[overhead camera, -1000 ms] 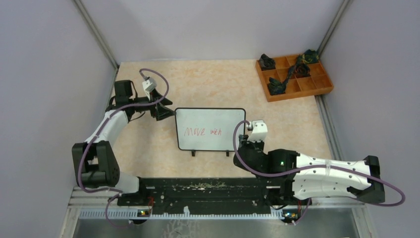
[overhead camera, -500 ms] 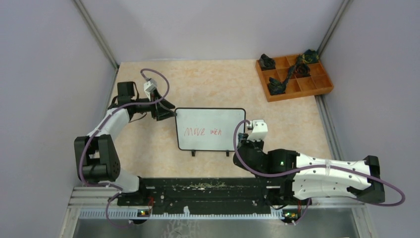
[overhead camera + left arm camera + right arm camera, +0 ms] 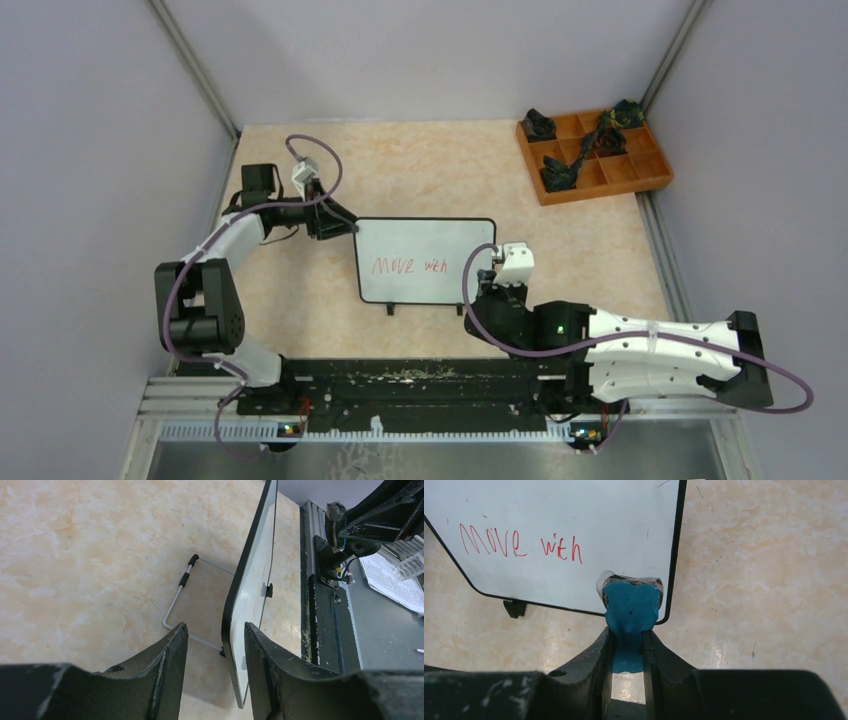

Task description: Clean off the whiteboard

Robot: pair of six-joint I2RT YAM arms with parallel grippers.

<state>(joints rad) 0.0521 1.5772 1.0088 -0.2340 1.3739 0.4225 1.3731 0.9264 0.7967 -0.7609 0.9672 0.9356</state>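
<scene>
In the right wrist view the whiteboard (image 3: 574, 525) runs off the top and left edges, and the blue pad (image 3: 631, 605) in the right claw (image 3: 628, 634) covers a stretch of its lower edge. From above, that claw is hidden under its own wrist. The dark lumps (image 3: 558, 172) in the orange tray (image 3: 600, 195) are too small to name

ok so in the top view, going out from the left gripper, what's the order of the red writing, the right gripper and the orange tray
1. red writing: on the whiteboard, just right of the left gripper, which sits at the board's far left corner.
2. right gripper: at the board's near right corner, shut on a blue pad.
3. orange tray: far right of the view, clearly farthest.
</scene>
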